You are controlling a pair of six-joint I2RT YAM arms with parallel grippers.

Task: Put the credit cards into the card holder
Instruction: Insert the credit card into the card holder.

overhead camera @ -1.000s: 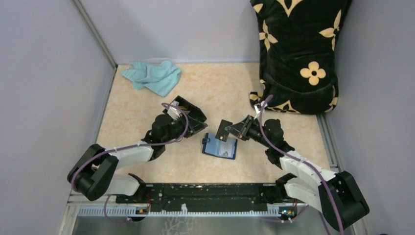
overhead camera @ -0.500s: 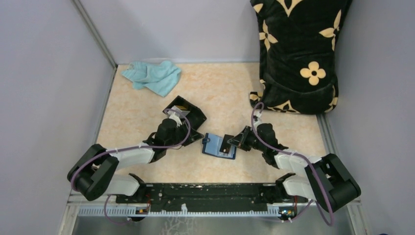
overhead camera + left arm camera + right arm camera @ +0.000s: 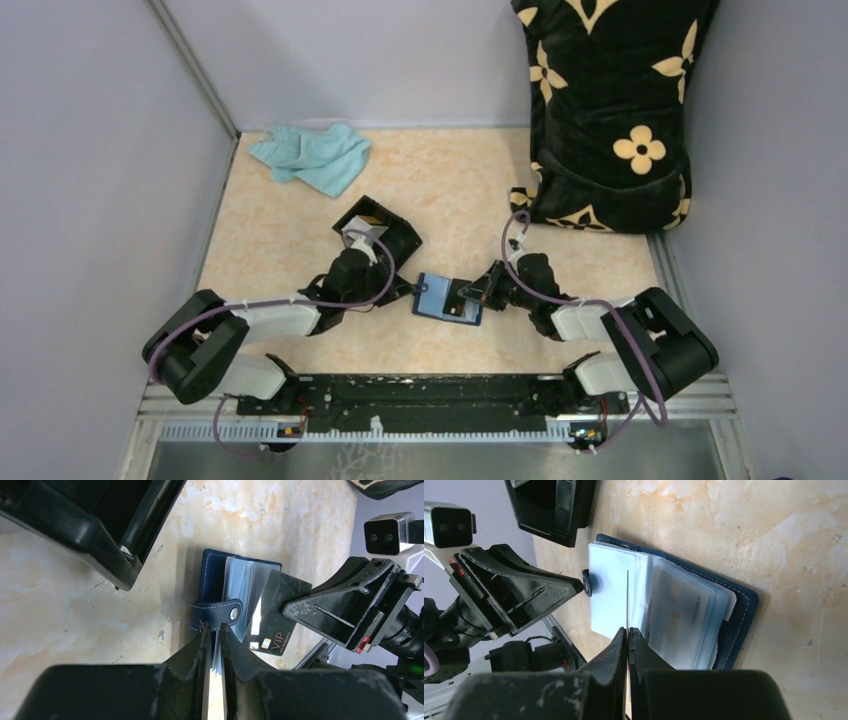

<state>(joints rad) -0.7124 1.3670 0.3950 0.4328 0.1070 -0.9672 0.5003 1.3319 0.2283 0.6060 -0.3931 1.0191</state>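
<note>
Seen from the right wrist, the thin black rectangular credit card point(image 3: 627, 600) is only an edge-on line. Its base is buried in the clenched right pincer point(image 3: 628, 630), which holds it over the clear sleeves of the open navy-blue folding card holder point(image 3: 741, 620). The holder lies on the mottled beige surface point(image 3: 799, 555). The left pincer point(image 3: 213, 629) reaches low at the holder's tabbed edge, fingers nearly together; whether they pinch it I cannot tell. A black open-topped box point(image 3: 100, 545), cut off by the frame, sits just beside the holder.
</note>
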